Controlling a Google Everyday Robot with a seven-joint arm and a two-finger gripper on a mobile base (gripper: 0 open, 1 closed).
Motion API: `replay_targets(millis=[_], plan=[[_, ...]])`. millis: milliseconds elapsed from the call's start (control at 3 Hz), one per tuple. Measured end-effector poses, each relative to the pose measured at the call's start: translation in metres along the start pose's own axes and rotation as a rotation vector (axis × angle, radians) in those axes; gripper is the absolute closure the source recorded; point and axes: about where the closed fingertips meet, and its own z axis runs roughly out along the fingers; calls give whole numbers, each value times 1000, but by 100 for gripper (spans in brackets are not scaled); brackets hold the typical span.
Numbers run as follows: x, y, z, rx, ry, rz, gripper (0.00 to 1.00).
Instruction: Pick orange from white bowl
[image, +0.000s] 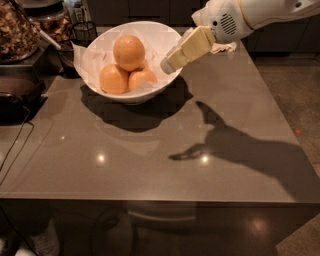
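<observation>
The white bowl (95, 55), lined with crinkled white paper, stands at the back left of the grey table. The orange (129, 51), pale and the largest fruit, rests on top of two smaller, deeper-orange fruits (113, 79) in the bowl. My gripper (168, 63), cream-coloured on a white arm, reaches in from the upper right. Its tip hangs at the bowl's right rim, just right of the orange and not touching it. It holds nothing.
A dark appliance (17, 95) and a jar of brown pieces (17, 32) crowd the left edge, with a black wire holder (82, 30) behind the bowl. A cable (15, 150) runs down the left side. The table's right edge drops to the floor.
</observation>
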Motion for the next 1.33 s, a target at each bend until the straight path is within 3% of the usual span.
replay_targets(millis=[333,667,1333], plan=[[-16,-15,27,-33,-22,-6,0],[-30,-9,50,-114,-31,-65,0],[-38,-12,66,-116,-55,-59,0]])
